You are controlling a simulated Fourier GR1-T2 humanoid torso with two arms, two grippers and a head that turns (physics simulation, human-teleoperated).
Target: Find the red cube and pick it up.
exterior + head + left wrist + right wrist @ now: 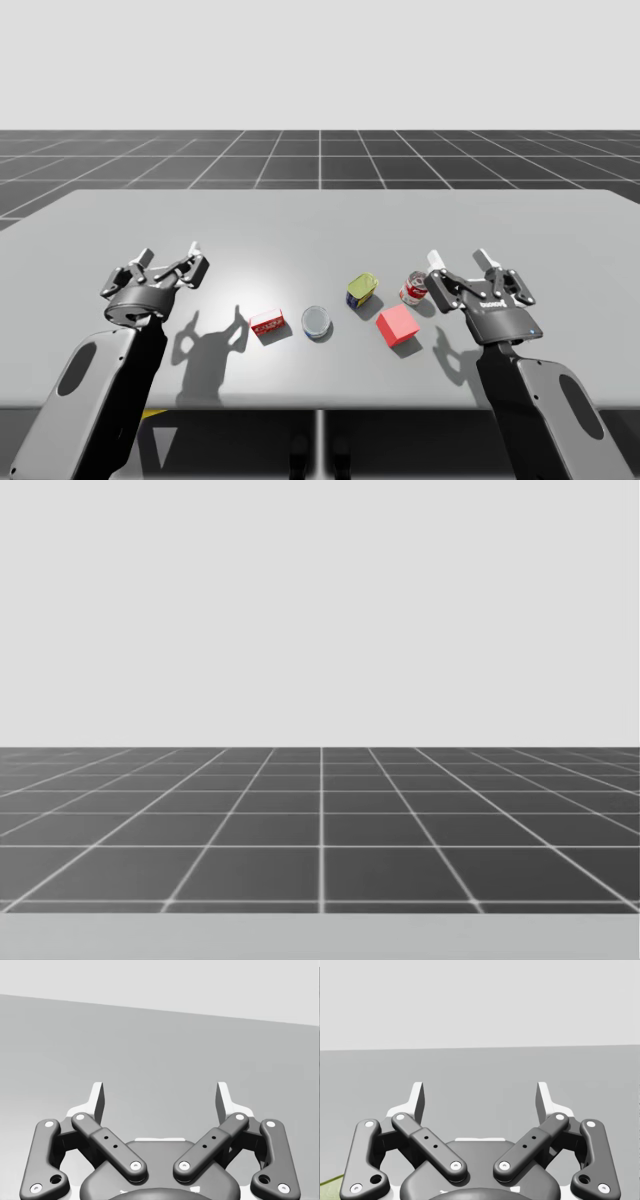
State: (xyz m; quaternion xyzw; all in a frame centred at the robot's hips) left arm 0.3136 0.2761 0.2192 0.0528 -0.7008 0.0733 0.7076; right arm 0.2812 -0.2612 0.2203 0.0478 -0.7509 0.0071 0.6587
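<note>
Left tool (171,254), right tool (458,259) both spread, empty. Red cube (397,325) near green can (362,291), red-white can (414,288).

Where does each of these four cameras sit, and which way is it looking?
High view: above the table, looking down on my left gripper, right gripper and the red cube.
Head view: on my head, level, past the table to the grid floor.
Left wrist view: on my left hand, along its open fingers.
Right wrist view: same, right hand.
High and wrist views share the grippers.
</note>
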